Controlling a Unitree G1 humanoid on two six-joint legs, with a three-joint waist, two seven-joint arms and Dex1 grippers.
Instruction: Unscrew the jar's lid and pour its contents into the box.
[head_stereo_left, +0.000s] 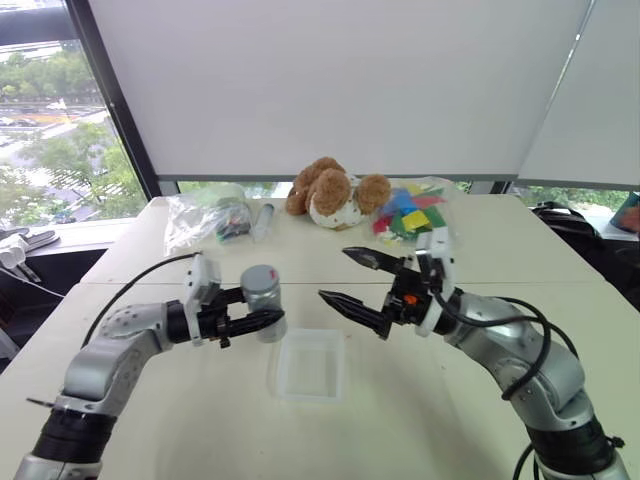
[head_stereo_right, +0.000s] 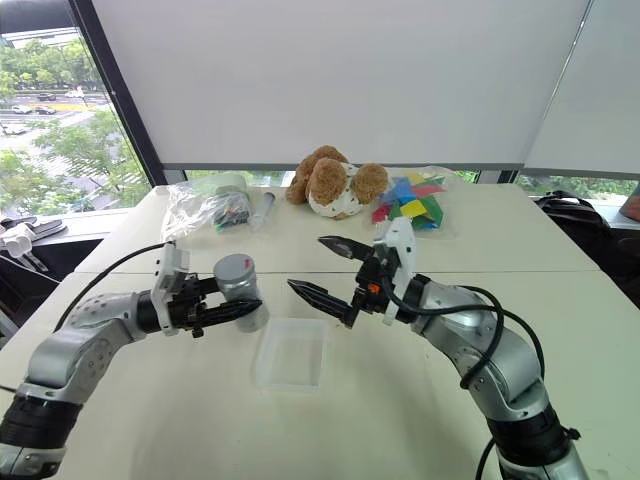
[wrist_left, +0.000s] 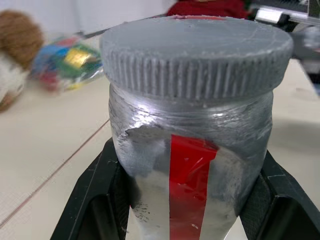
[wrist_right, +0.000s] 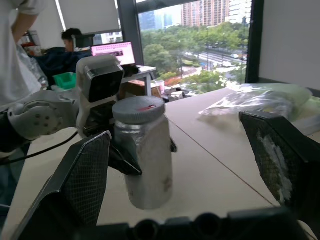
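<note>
Jar (head_stereo_left: 263, 300) held tight in left tool (head_stereo_left: 258, 322). Bring wide-open right tool (head_stereo_left: 352, 280) squarely over lid (head_stereo_left: 260, 278), then twist.

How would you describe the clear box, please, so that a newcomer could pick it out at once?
On the white table, look near the middle, below the gap between the two arms. The box lies flat there, a shallow see-through tray with rounded corners, unlike the crumpled clear bags at the back by the teddy bear.

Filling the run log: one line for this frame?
left gripper: shut on jar, lifted | lid: on | right gripper: open, facing jar | box: on table
</note>
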